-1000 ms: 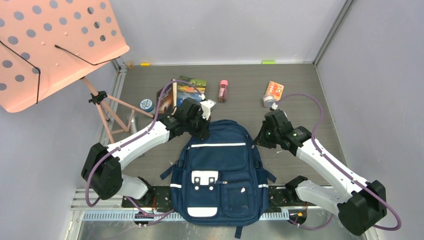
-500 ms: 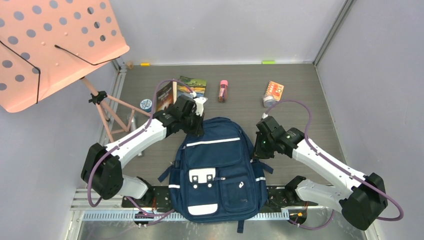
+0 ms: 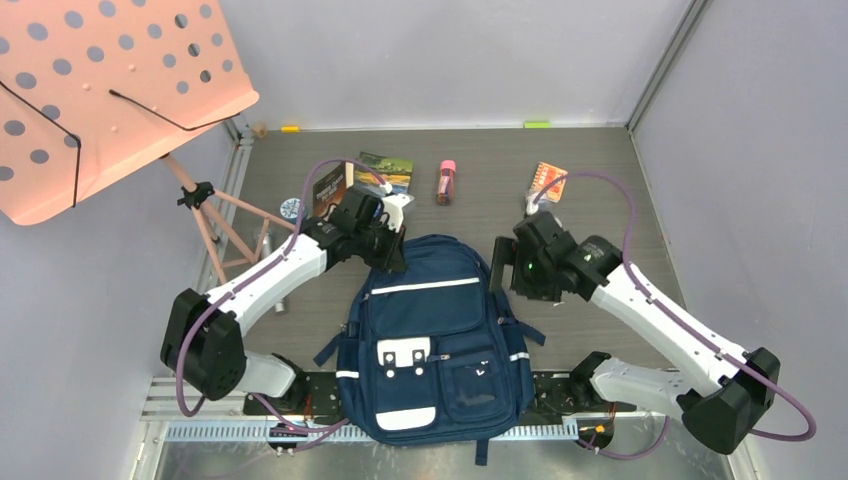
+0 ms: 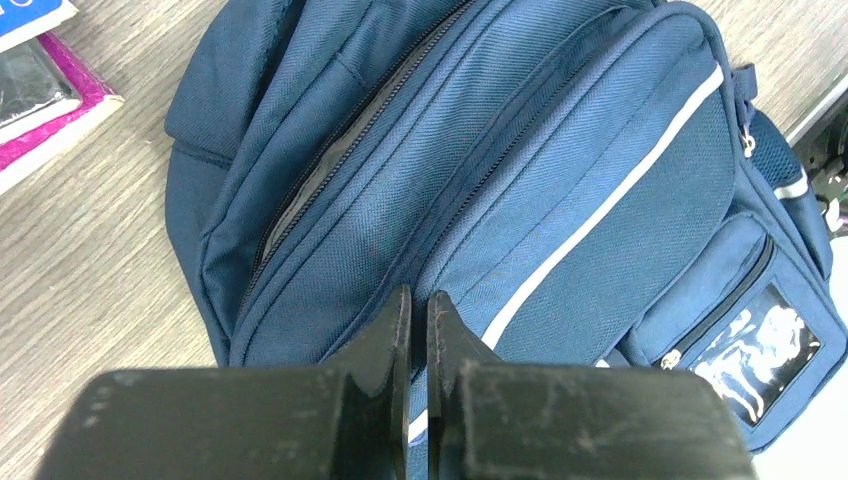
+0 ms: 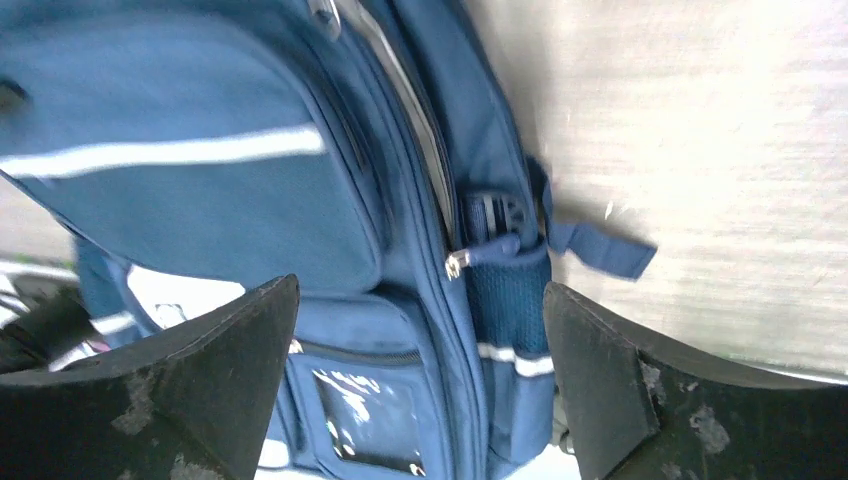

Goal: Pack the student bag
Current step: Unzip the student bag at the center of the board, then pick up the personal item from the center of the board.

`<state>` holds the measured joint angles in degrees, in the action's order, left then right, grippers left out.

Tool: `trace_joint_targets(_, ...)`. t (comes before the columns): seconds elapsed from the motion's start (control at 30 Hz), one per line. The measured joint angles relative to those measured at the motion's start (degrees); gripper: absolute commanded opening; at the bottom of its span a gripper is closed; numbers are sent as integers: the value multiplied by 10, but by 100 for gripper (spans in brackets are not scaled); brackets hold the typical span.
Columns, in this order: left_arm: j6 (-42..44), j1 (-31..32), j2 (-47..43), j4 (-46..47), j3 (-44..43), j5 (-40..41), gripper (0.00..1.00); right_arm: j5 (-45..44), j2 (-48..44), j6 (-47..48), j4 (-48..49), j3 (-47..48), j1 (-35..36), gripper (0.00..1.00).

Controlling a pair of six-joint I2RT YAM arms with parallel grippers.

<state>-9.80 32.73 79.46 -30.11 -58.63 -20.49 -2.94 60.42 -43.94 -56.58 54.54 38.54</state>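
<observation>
The student bag (image 3: 430, 320), navy with white stripe trim, lies flat in the middle of the table, front pocket up. My left gripper (image 3: 392, 258) is at its top left, shut on the fabric at the seam between the main compartment and the front pocket (image 4: 418, 300). The main zip (image 4: 330, 160) gapes a little and shows grey lining. My right gripper (image 3: 499, 265) hovers open over the bag's right side. Below its spread jaws (image 5: 420, 290) are a silver zip pull (image 5: 456, 264), the mesh side pocket (image 5: 508, 300) and a loose strap end (image 5: 600, 250).
Behind the bag lie two books (image 3: 335, 190) (image 3: 388, 170), a pink bottle (image 3: 446, 182) and an orange notebook (image 3: 548, 182). A blue tape roll (image 3: 292, 209) sits by the legs of a pink music stand (image 3: 110, 90) at the left. Walls close the table in.
My right gripper has opened wide and lifted slightly off the bag's right side. The bag has slid a little to the left along with the left gripper, which stays shut.
</observation>
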Motion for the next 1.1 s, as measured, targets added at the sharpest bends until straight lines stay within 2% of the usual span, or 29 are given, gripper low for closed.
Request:
trace_joint_targets(0.23,31,0,-42,-23,-1,1,0,-30,90,69,8,147,-108,100)
trace_joint_targets(0.5,43,1,-51,-38,-1,12,0,-65,294,186,51,252,-235,100)
trace_joint_targets(0.8,45,1,-45,-45,-4,12,0,-64,499,355,70,393,-304,99)
trace_joint_targets(1.1,45,1,-45,-45,-4,12,0,-38,639,447,47,539,-324,95)
